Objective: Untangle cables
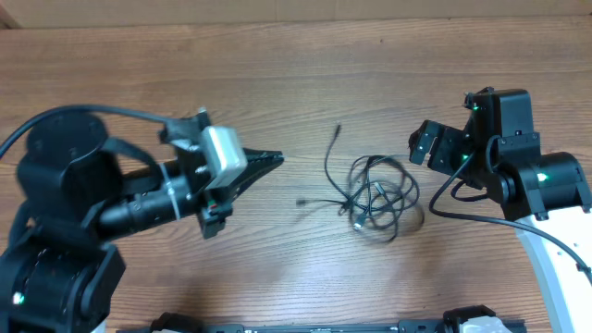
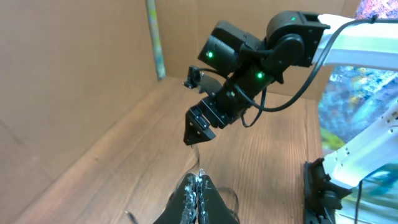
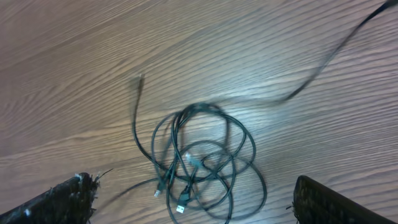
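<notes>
Cables (image 1: 375,194): thin black, tangled overlapping loops, loose ends straying; still falling toward surface (image 1: 277,55) just ahead of wide-open right gripper (image 1: 424,145). Left gripper (image 1: 273,159) closed, well apart.

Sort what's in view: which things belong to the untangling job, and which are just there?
Job: tangled cables, left gripper (shut), right gripper (open).
Just there: wooden table, cardboard wall, left arm's thick cable.
</notes>
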